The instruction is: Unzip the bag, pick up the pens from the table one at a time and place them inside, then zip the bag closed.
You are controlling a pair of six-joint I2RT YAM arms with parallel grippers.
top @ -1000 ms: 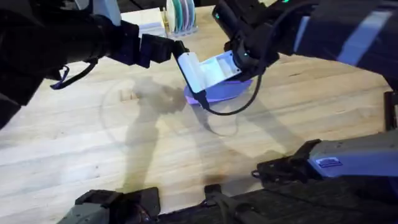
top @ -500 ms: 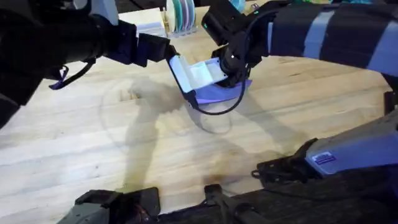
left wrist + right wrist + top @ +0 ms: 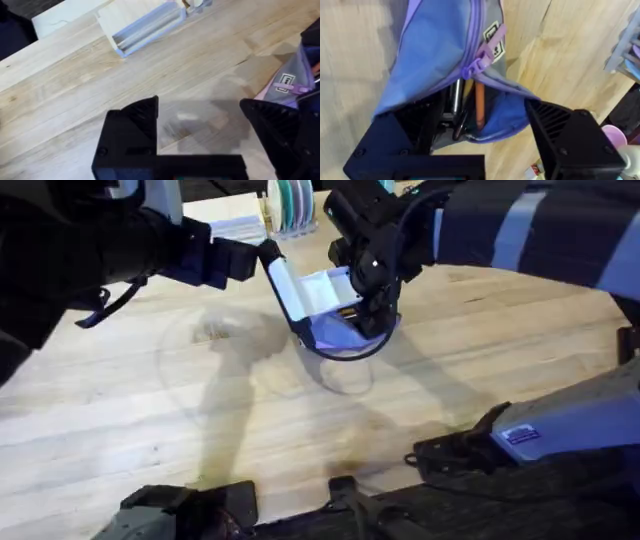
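While the overhead view gives little more than a lavender patch of the bag (image 3: 335,332) on the table (image 3: 480,370), far of centre beneath the two arms, the right wrist view looks straight into it: the bag (image 3: 440,65) is partly unzipped, its purple zipper pull (image 3: 482,56) sitting part-way along the teeth, and in the open mouth lie an orange pen (image 3: 479,102) and a darker, metallic-looking pen (image 3: 455,97) side by side. The right gripper (image 3: 480,142) is spread wide at that open end, one finger over the bag's edge and the other beside the fabric, clamping nothing I can make out. From the left wrist view, the bag's label end (image 3: 290,80) shows as a corner just past one finger of the left gripper (image 3: 200,122), which is also wide apart over bare wood and apart from the fabric. A light wooden rack (image 3: 142,25) stands farther back on the table.
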